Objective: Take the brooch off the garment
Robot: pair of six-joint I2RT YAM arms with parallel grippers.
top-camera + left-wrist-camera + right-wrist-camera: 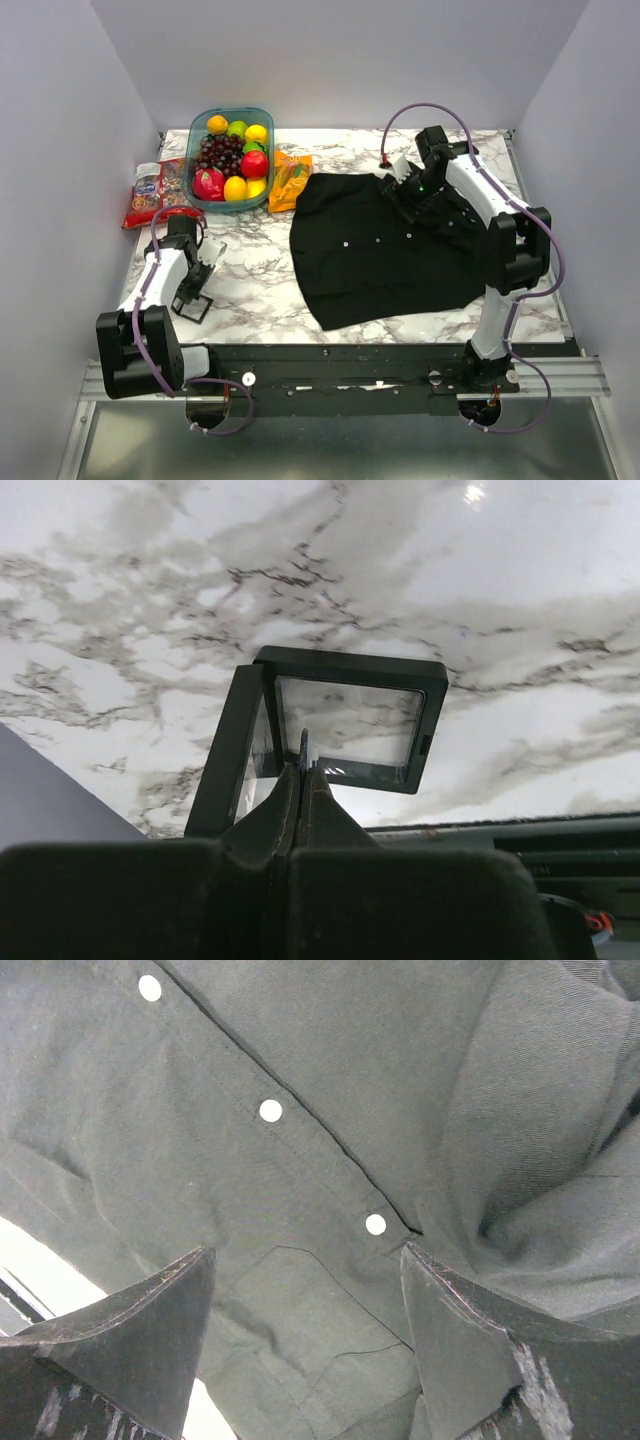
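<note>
- The left fingers are pressed together, pinching the brooch edge-on above an open clear case on the marble surface.
- The right fingers are spread over the shirt, by its white buttons.

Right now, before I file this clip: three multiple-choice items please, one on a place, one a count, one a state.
1. The black box sits: A on the table by the left gripper; B on the floor; C on a shelf.
2. White buttons in the right wrist view: A one; B three; C five.
3. The right gripper is: A open; B shut on cloth; C unseen.
Key: A, marble lies under it; B, three dots on the shirt; A, its fingers stand apart.
</note>
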